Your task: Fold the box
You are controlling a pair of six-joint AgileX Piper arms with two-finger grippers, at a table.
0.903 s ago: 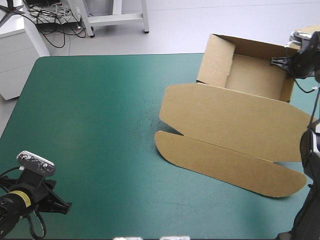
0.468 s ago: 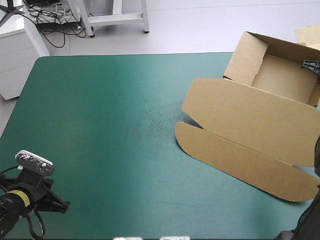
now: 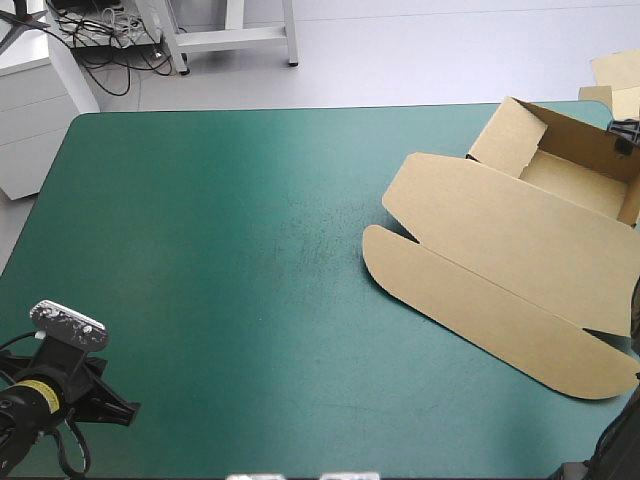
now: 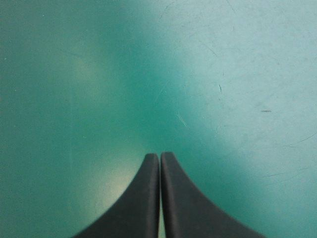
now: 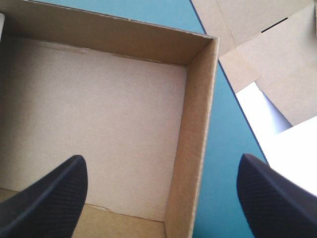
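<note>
Brown board box (image 3: 520, 240) sits at the worktop's far right corner, standing as an open tray with the lid flat. Open tray (image 3: 575, 170) is the far part, walls raised, close to the worktop's far edge; flat lid panel (image 3: 500, 225) lies on the cover and runs from the tray toward the near side; round-ended front flap (image 3: 480, 305) lies flat past a crease along the lid's near edge.

Right end effector (image 5: 161, 159) is spread wide at a corner of the tray. One black finger (image 5: 49, 198) hangs over the tray's inside floor; the other is outside, over the teal-green cover (image 5: 225, 148); a raised tray wall (image 5: 193, 129) stands between them. Cannot tell if either finger touches the board; it grips nothing. In the high view only a black scrap of it shows, at the tray's far right wall.

Loose pieces of brown board (image 3: 615, 68) lie beyond the worktop's far right corner, off the cover; the right wrist view shows them just past the worktop's edge, beside the tray.

Left end effector (image 4: 159, 157) is closed, its two black fingers meeting in one pointed arch, holding nothing; it hangs over bare cover at the near left corner, well apart from the box.
</note>
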